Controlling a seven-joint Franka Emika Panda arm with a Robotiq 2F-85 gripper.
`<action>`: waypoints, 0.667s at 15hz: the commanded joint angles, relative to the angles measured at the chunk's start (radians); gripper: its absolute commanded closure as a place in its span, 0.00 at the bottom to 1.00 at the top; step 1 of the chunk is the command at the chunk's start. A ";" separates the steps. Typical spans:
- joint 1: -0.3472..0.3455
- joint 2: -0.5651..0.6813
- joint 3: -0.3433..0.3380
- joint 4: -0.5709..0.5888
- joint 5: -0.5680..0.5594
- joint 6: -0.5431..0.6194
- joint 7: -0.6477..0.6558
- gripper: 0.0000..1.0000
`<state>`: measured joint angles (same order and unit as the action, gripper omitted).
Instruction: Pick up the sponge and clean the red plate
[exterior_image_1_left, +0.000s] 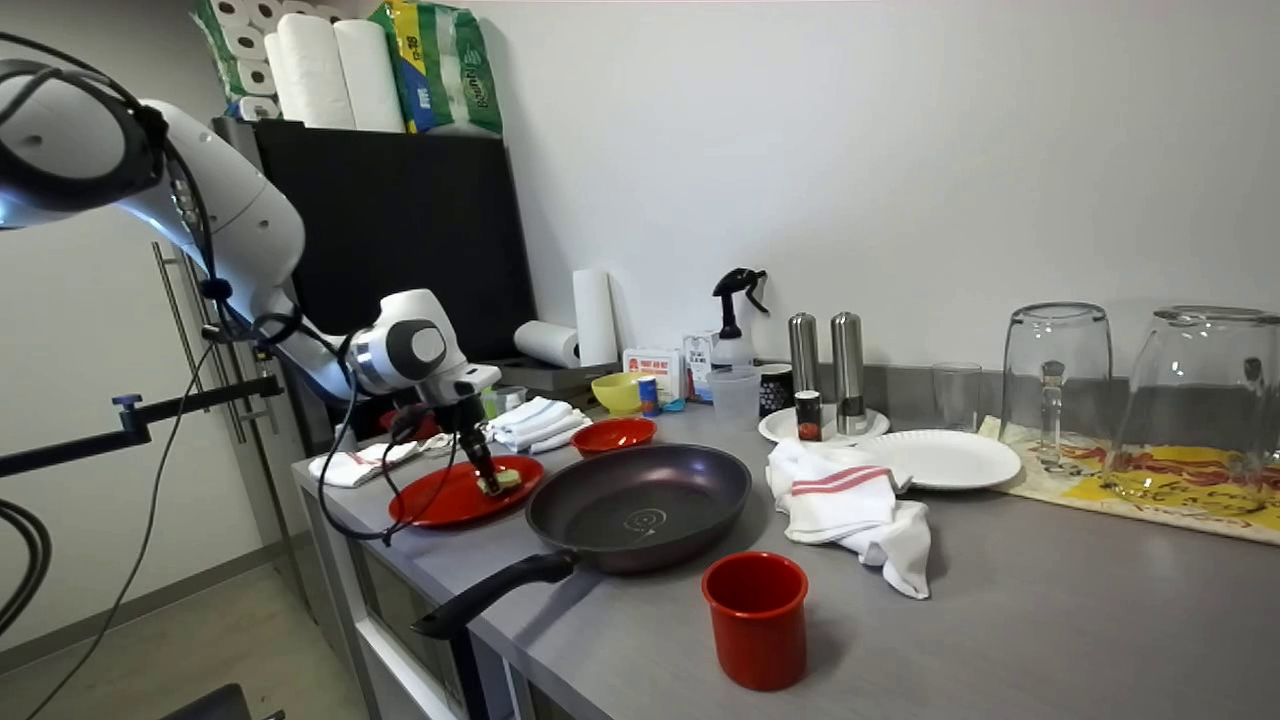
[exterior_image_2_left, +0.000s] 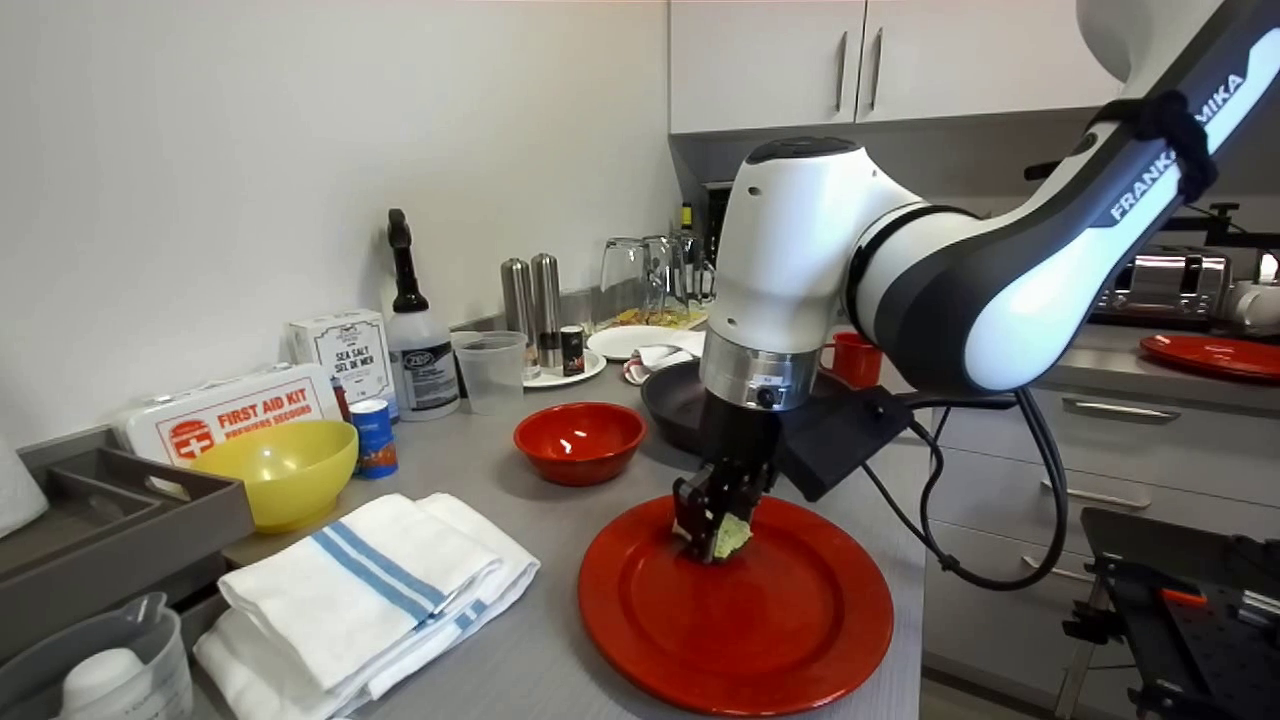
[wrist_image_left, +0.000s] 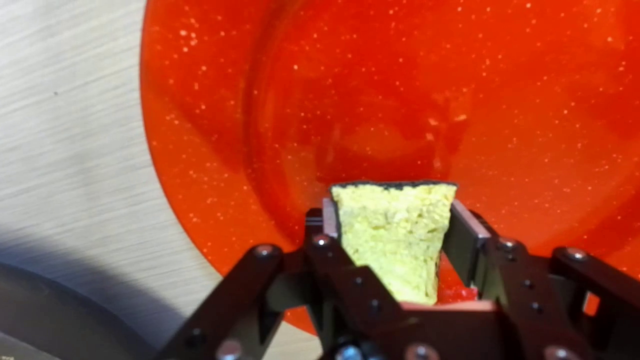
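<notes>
Gripping sponge (wrist_image_left: 392, 225), arm (exterior_image_2_left: 960, 290) lettered “FRANK…MIKA”

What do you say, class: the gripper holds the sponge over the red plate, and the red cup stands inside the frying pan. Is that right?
Not quite: the red cup is not inside the frying pan but stands on the counter beside it, as an exterior view shows. The gripper does hold the sponge over the red plate.

The grey bench (exterior_image_1_left: 1050, 620) carries the red plate (exterior_image_2_left: 740, 635); near it, a red bowl (exterior_image_2_left: 580, 450) and a black frying pan (exterior_image_1_left: 640, 505); near the pan, an upright red cup (exterior_image_1_left: 757, 630).
</notes>
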<state>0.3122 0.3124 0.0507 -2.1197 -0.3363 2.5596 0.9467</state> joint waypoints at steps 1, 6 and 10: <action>-0.020 -0.023 0.008 -0.040 0.059 0.042 -0.029 0.73; -0.026 -0.025 0.007 -0.055 0.094 0.058 -0.034 0.73; -0.025 -0.024 0.008 -0.056 0.110 0.055 -0.036 0.73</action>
<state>0.2938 0.3121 0.0514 -2.1473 -0.2644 2.5978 0.9429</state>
